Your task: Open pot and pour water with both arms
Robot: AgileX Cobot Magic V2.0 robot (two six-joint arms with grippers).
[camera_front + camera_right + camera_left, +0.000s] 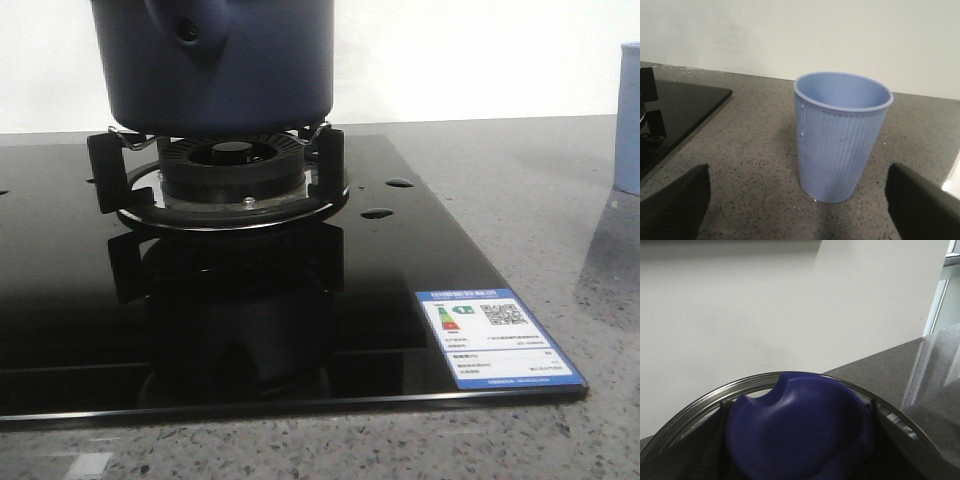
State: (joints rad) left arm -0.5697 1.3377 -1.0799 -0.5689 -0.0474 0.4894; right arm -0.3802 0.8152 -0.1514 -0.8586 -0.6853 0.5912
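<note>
The dark navy pot (215, 70) stands on the burner's supports (235, 165); its handle mount (185, 30) faces me and its top is cut off by the frame. In the left wrist view a blue lid knob (800, 430) with a metal lid rim (705, 400) fills the lower part. My left gripper (800, 445) is shut on that knob, dark fingers (715, 445) pressing its sides. My right gripper (800, 210) is open, low over the counter, and a pale blue ribbed cup (840, 135) stands just beyond the gap between its fingers. Neither gripper shows in the front view.
The black glass hob (300, 300) carries a blue energy label (497, 338) at its near right corner. Grey speckled counter (560, 200) surrounds it, with the cup (628, 110) at the right edge. A white wall runs behind. The hob corner (675, 110) lies beside the cup.
</note>
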